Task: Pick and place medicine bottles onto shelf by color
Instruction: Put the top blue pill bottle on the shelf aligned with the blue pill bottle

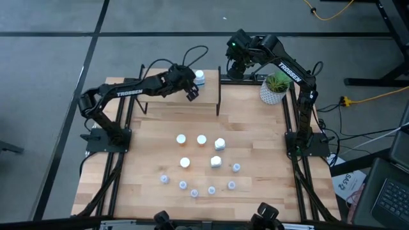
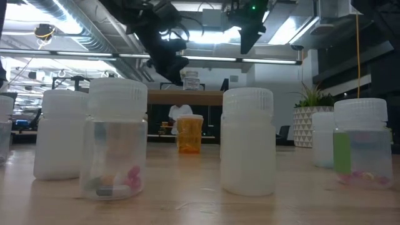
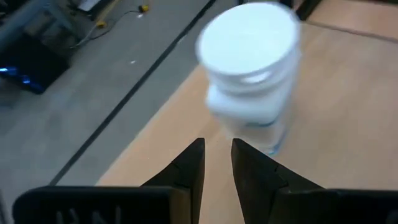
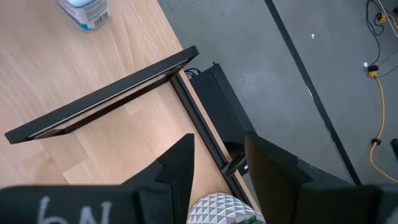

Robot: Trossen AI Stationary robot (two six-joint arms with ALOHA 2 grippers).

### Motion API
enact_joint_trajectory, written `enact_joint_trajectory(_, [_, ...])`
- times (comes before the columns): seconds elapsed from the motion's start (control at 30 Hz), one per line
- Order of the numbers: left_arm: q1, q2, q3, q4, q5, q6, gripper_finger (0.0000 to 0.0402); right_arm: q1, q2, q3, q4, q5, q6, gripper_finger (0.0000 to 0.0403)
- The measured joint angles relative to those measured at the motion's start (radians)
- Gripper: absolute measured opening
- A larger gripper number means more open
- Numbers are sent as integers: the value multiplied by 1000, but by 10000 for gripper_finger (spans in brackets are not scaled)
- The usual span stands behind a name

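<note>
At the far end of the table, one pale bottle stands on the small shelf, near its far edge. Just beside it hangs the left gripper, jaws narrowly apart and seemingly holding nothing. Right of the shelf, the right gripper waits by a potted plant, jaws spread. About a dozen bottles cluster mid-table, with bare wood between them and the shelf.

Two black arms, left arm and right arm, with white TROSSEN letters, black cables, and a small green light on the right one
</note>
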Motion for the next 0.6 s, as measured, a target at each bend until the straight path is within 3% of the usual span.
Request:
enact_joint_trajectory(0.43, [12, 66, 0, 125, -5, 30, 73, 0, 0, 0, 0, 0, 3, 145])
enact_joint_trajectory(0.6, [11, 33, -2, 85, -93, 32, 73, 0, 0, 0, -16, -5, 3, 145])
